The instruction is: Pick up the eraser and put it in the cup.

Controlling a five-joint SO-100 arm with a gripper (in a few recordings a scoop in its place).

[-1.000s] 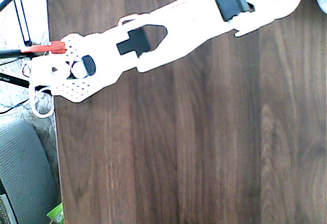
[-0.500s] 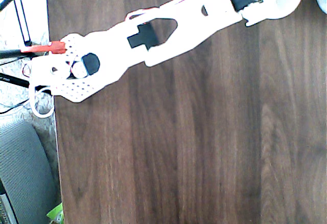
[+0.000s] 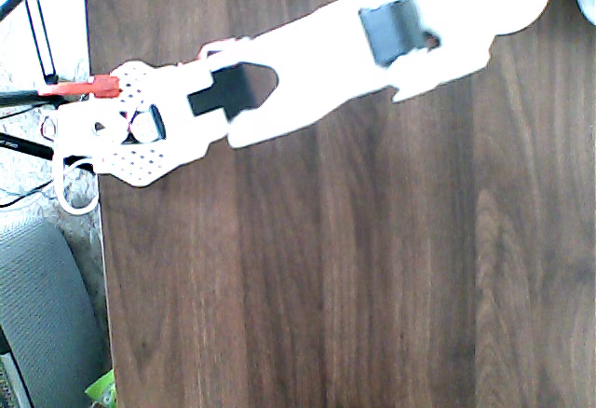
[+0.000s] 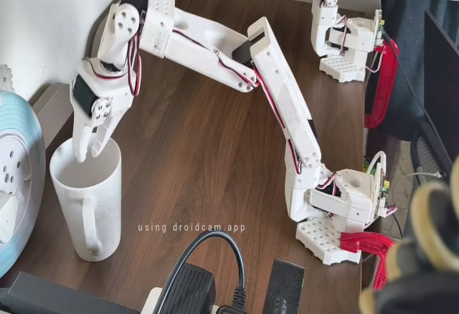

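White plastic against dark walnut-grain wood: my arm (image 4: 237, 63) reaches across the table (image 4: 208, 156) with my gripper (image 4: 90, 145) pointing straight down at the mouth of the white mug (image 4: 86, 199), my fingertips (image 4: 80, 153) dipping just inside its rim at about 11 o'clock of the opening in the fixed view. The fingers look nearly together there, but whether they are pressed shut or slightly parted I cannot tell, and nothing red or pink can be made out between them or inside the part of the mug that shows. So I cannot say where the eraser is: it may be hidden between my fingers or already down in the mug, whose bottom is out of sight. In the overhead view my arm (image 3: 307, 63) runs from 2 o'clock toward 9 o'clock, its end over the table's left edge (image 3: 98, 240), where a red clamp (image 3: 88, 87) sits beside it; that clamp is no eraser. As I judge it, this is the release step of the task: I am placed over the mug for the drop. The next move calls for opening the jaws fully while staying centred over the mouth, then lifting straight up so I do not knock the rim or tip the mug by its handle (image 4: 90, 224). The only legible writing is the overlay "using droidcam.app" across the fixed view.
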